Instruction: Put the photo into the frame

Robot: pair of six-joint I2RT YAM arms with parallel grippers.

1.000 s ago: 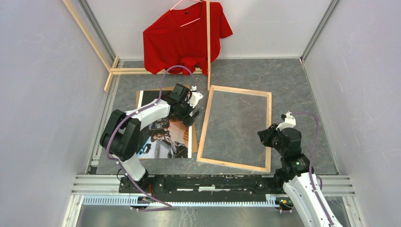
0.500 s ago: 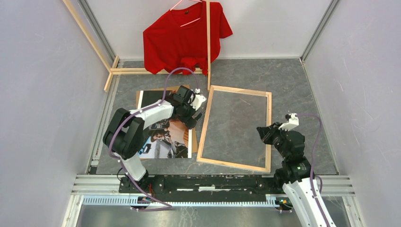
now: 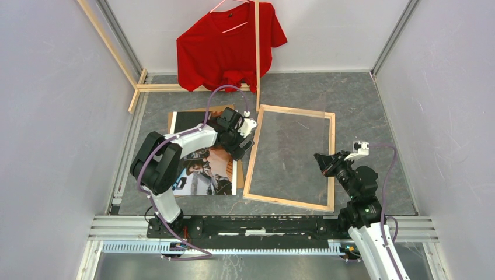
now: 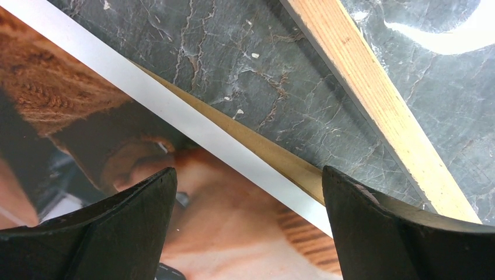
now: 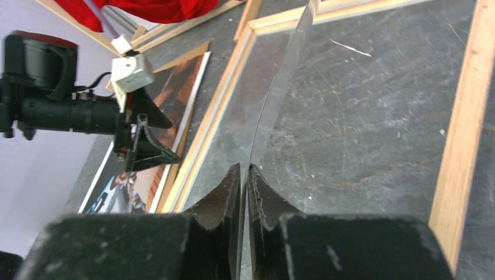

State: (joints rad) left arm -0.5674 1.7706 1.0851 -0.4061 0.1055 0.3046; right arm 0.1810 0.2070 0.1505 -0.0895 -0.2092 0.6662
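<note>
The photo [image 3: 204,169] lies face up on a brown cardboard sheet [image 3: 240,172], left of the frame [image 3: 290,201], which lies flat with its bare wood face up. My left gripper [image 3: 244,147] is open, low over the photo's right edge [image 4: 233,233], with the cardboard [image 4: 274,154] and the frame's left rail [image 4: 379,99] just beyond. My right gripper [image 3: 322,158] is shut on the edge of a thin clear sheet [image 5: 280,99] and holds it tilted up over the frame [image 5: 461,146]. The left gripper [image 5: 146,140] also shows in the right wrist view.
A red T-shirt [image 3: 227,46] hangs on a rack of pale wooden poles [image 3: 257,58] at the back. Its base poles [image 3: 175,87] lie just behind the cardboard. Grey walls close in on both sides.
My right gripper has risen and turned, tilting the clear sheet up off the frame. My left gripper has moved a little right, toward the frame's left rail.
</note>
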